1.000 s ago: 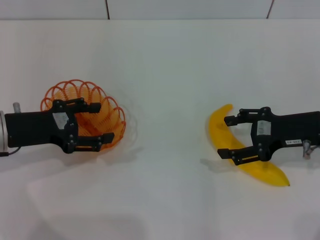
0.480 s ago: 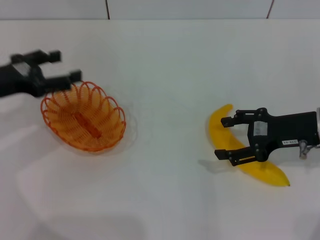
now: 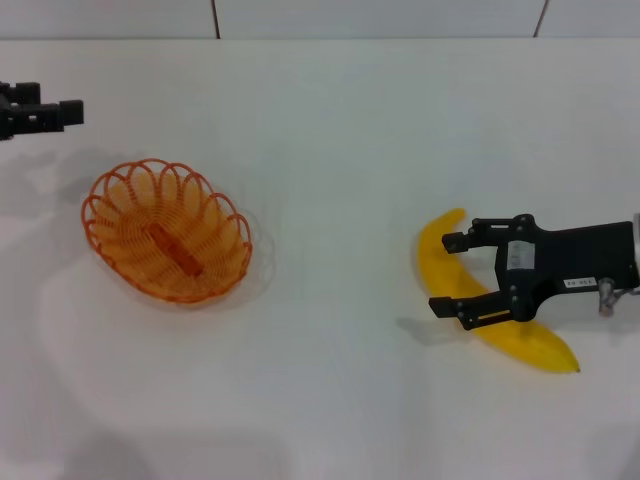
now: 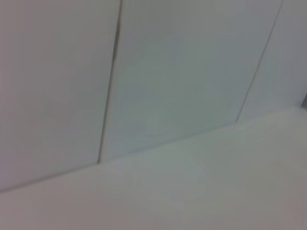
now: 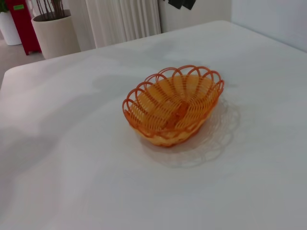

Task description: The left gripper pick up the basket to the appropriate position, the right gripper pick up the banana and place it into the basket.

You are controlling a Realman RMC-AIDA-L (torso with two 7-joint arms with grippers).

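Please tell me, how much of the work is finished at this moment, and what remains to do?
Looks done: the basket stands free and empty on the table; the left gripper is off at the table's far left edge, apart from it. In hand: the right gripper is open with its fingers above the banana, which lies on the table, not yet gripped or lifted. Left: closing, lifting, carrying the banana over and dropping it in the basket.

Orange woven basket [image 3: 168, 231] upright at left, yellow banana [image 3: 480, 302] lying right
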